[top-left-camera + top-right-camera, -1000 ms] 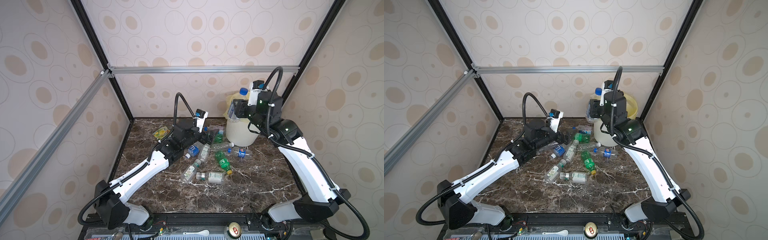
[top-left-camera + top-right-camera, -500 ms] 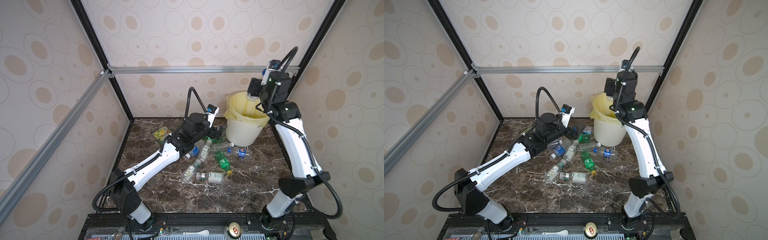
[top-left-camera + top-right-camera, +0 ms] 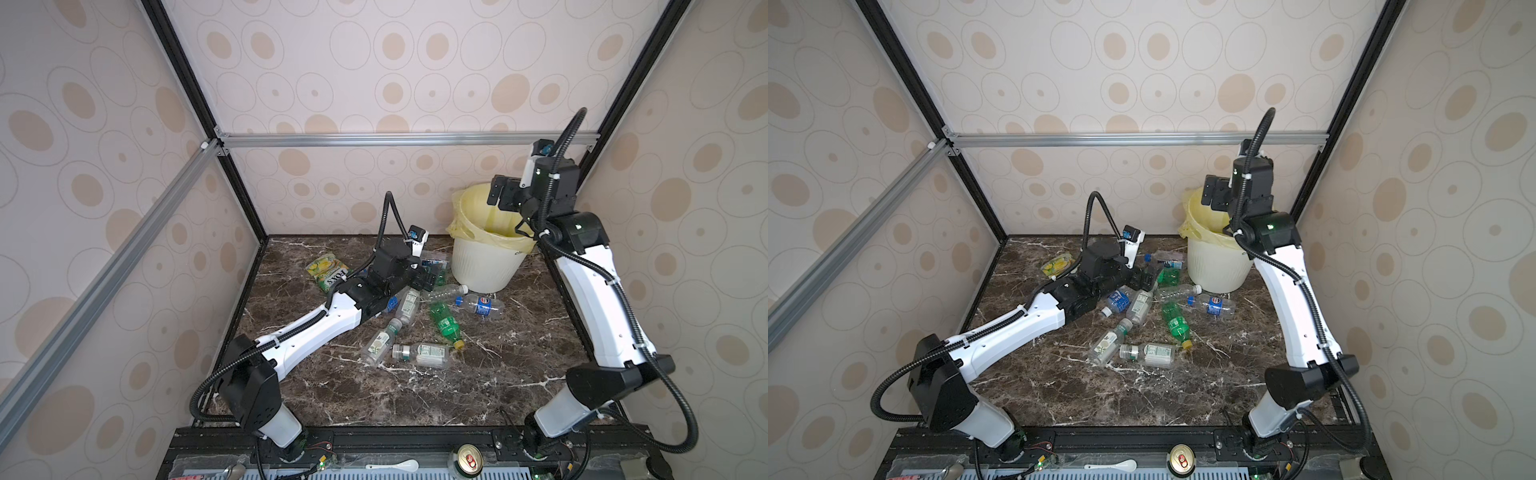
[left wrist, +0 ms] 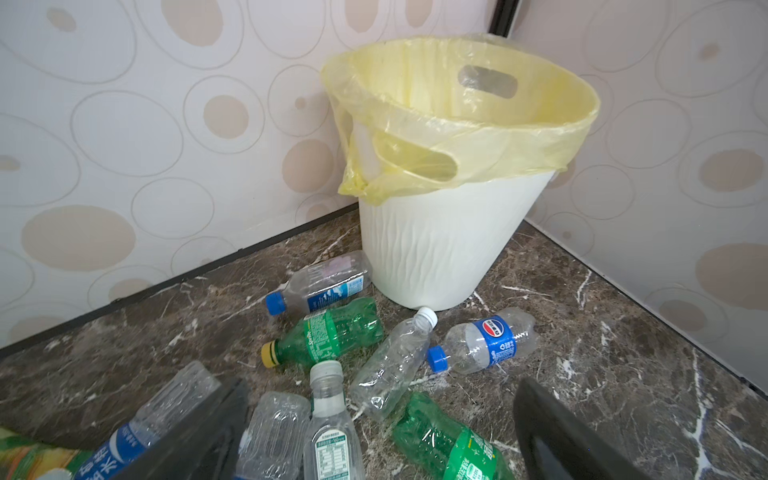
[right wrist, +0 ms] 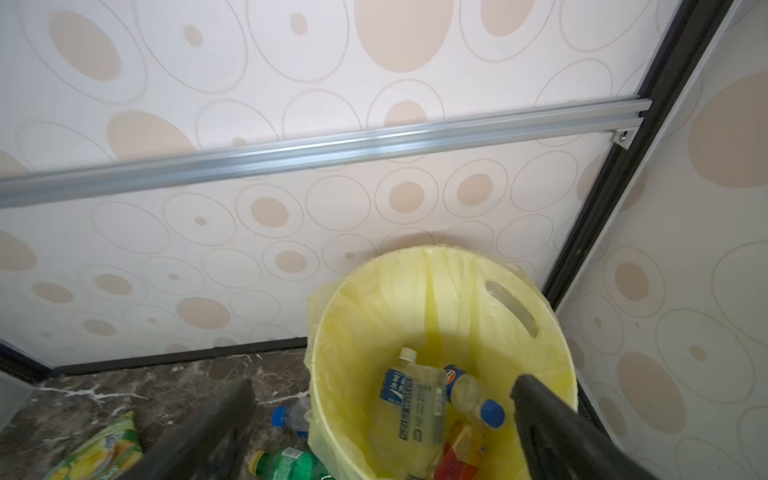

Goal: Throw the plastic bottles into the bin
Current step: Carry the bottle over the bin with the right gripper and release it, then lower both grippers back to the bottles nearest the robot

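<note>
In both top views we take the bin [image 3: 484,266] as our mark; the right gripper [image 3: 501,194] hangs above its rim, jaws spread and holding nothing; the left gripper [image 3: 430,279] sits low just beside the bin's foot, jaws likewise spread, over the plastic bottles [image 3: 446,322] strewn on the marble table [image 3: 415,395]; we count some nine of them outside the bin, so we judge the task well short of done. The snack packet [image 3: 328,272] lies beyond the pile from the bin (it is not for throwing); the drink can [image 3: 468,457] rests on the front rail, well apart from the bin.

In the left wrist view the fingers [image 4: 199,434] stand wide with nothing pinched; a white-capped bottle [image 4: 395,361] seems to touch the bin's base with its cap, a blue-capped bottle [image 4: 320,286] lies just beside the bin's wall, and green bottles [image 4: 328,334] crowd near; they touch and overlap, so we judge that a grip on one may nudge its neighbours.

In the right wrist view we look down into the bin's yellow liner [image 5: 374,316]; at least three bottles lie at the bottom, an orange-red bottle [image 5: 461,453] among them; the fingers stand wide apart above the opening, empty.
</note>
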`<state>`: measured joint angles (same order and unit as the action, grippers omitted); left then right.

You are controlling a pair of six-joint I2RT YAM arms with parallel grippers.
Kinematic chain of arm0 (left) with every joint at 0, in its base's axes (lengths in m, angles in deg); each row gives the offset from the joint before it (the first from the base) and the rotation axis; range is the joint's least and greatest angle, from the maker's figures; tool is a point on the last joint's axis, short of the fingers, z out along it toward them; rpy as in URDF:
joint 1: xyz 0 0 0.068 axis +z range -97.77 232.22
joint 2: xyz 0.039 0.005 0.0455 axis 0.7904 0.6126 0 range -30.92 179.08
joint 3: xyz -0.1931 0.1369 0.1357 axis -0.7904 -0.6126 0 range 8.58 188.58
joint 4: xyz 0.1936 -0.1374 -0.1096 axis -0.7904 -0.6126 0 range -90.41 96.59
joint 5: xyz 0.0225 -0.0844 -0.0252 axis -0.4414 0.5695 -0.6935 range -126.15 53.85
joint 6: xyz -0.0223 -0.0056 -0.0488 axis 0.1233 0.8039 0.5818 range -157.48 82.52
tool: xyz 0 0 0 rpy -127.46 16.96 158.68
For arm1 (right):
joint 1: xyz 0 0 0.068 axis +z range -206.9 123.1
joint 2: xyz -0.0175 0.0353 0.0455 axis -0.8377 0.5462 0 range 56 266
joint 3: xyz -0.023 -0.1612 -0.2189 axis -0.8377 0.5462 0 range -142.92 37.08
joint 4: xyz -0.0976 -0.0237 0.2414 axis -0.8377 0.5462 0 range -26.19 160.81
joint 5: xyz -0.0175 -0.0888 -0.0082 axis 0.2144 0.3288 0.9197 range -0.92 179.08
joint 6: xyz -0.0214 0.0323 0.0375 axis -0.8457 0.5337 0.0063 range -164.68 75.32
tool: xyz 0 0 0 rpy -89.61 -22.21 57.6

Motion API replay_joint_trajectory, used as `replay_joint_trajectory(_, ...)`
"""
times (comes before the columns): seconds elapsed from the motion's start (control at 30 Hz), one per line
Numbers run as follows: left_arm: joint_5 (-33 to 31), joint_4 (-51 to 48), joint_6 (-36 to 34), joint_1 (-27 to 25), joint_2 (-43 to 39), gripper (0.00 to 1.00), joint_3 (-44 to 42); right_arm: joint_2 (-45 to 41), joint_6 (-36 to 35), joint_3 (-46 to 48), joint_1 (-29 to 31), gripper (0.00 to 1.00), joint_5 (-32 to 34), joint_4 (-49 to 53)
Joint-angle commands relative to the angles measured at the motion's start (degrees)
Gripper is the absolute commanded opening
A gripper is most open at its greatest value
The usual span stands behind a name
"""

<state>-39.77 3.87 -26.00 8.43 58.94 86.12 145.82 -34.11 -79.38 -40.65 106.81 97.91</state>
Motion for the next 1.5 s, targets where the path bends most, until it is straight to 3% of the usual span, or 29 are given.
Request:
replay_joint_trajectory(0.0, -4.79, -4.11, 3.22, -0.48, -1.62, 0.99, 0.17, -3.44, 2.49, 7.03, 1.48, 1.00, -2.51, -2.08)
replay_joint_trajectory(0.27, -5.61, -13.40, 7.27, -0.34, -5.38, 0.99, -5.47, -13.08, 3.84, 24.82, 8.24, 1.00, -4.51, -3.94)
replay_joint_trajectory(0.7, -1.07, -22.07, 15.38, -0.39, -18.28, 0.99, -27.13, -22.93, 8.26, 48.00, 19.86, 1.00, -4.08, -3.88)
replay_joint_trajectory(0.97, 1.59, -21.35, 15.58, -0.33, -17.89, 0.98, -32.95, -22.08, 11.80, 55.00, 24.44, 1.00, -3.39, -4.41)
replay_joint_trajectory(1.47, 3.90, -15.72, 15.59, -0.38, -11.44, 0.84, -36.74, -21.37, 15.89, 60.84, 24.62, 1.00, -6.63, -6.00)
